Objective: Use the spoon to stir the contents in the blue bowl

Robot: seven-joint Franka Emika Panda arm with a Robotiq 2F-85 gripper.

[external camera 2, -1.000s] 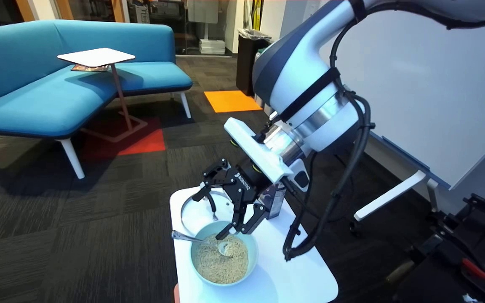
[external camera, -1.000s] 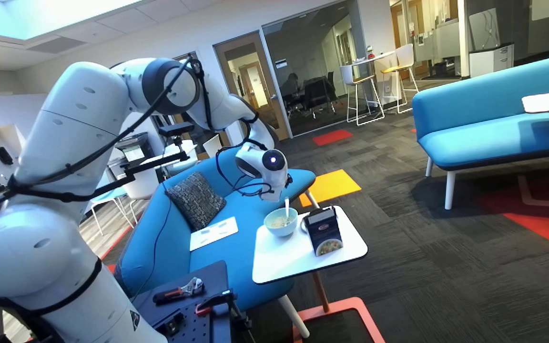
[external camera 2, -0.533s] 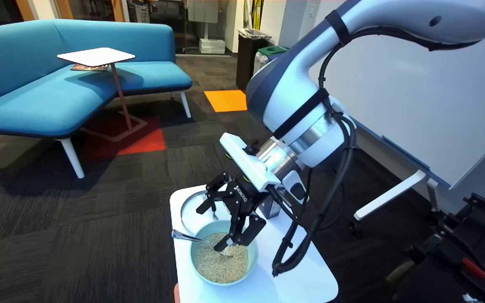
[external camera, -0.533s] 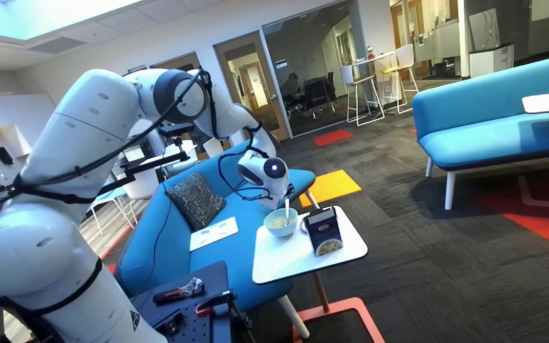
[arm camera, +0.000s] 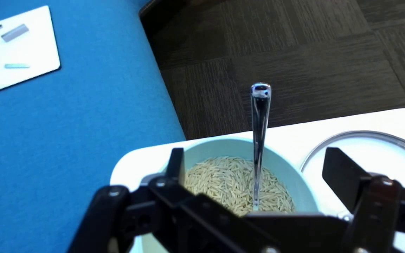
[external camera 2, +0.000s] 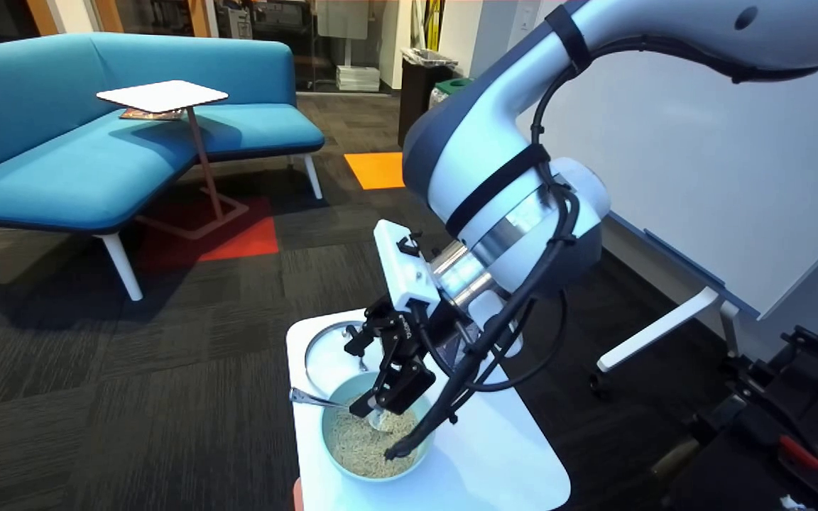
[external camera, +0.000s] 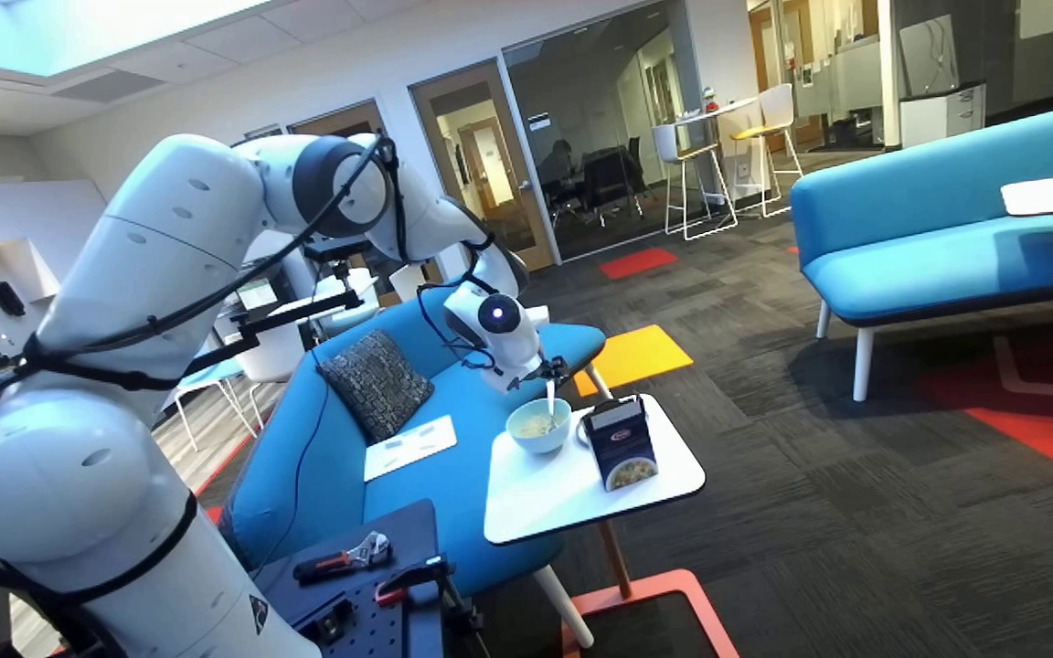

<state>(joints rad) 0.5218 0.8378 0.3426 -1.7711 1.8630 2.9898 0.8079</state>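
Note:
The blue bowl (arm camera: 290,177) is pale blue-green and holds dry, rice-like grains (arm camera: 223,179). It stands on a white side table and shows in both exterior views (external camera: 536,445) (external camera 2: 348,390). A shiny metal spoon (arm camera: 259,112) stands tilted in the grains, with its handle rising past the rim; it also shows in both exterior views (external camera: 551,393) (external camera 2: 309,398). My gripper (arm camera: 257,163) is open and empty above the bowl. In the wrist view the handle lies between the two fingertips. In an exterior view the gripper (external camera 2: 358,376) partly covers the spoon; contact cannot be told.
The white table (external camera: 526,503) also bears a dark food box (external camera: 622,448) and a round glass lid (arm camera: 364,133) beside the bowl. A blue couch (arm camera: 100,105) with a white board (arm camera: 19,52) borders the table. An arm cable (external camera 2: 427,426) hangs over the bowl.
My gripper has come down toward the bowl and the spoon handle, and the wrist has turned. The fingers stay open. The bowl and the spoon have not visibly moved.

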